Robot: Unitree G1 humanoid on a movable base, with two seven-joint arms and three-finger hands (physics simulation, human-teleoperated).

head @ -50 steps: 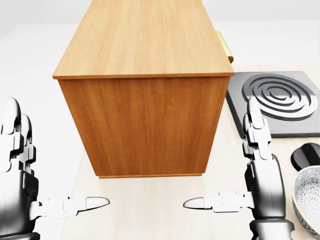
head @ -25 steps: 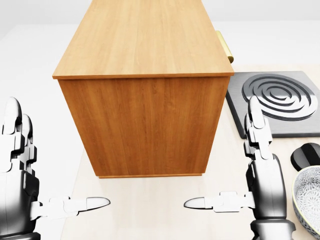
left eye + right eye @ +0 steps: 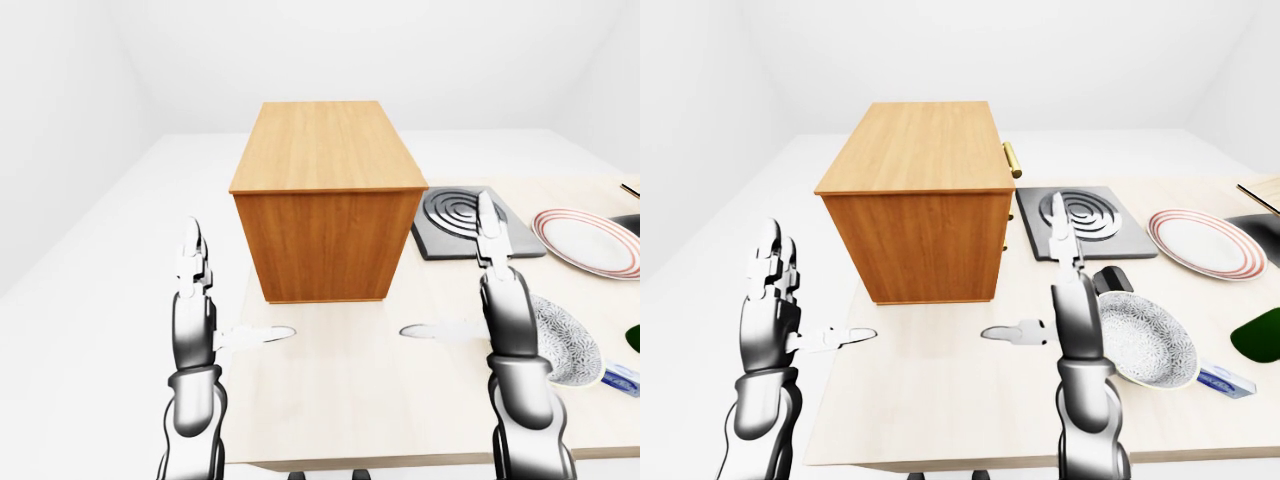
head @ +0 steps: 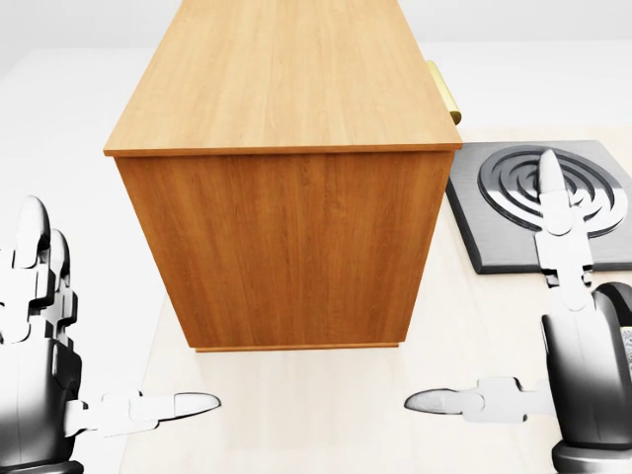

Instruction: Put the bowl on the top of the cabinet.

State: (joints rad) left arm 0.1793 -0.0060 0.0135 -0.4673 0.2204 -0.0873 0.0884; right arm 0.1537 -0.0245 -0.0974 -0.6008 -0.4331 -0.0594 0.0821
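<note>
Two robot hands are hovering over the counter (image 3: 940,400), fingers spread and holding nothing: the left robot hand (image 3: 775,300) at the left edge, the right robot hand (image 3: 1072,300) just left of the bowl (image 3: 1150,340). The bowl is sitting on the counter, right of the cabinet (image 3: 915,215). Beyond it are lying a burner plate (image 3: 1080,222) and a striped plate (image 3: 1205,242).

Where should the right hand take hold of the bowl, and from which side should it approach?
Probably at the rim, on its left edge. The bowl sits upright on the table, wide and shallow, so only the thin rim gives the fingers something to pinch. The open right hand hangs just left of it, so coming from above on that near side is the shortest way.
</note>
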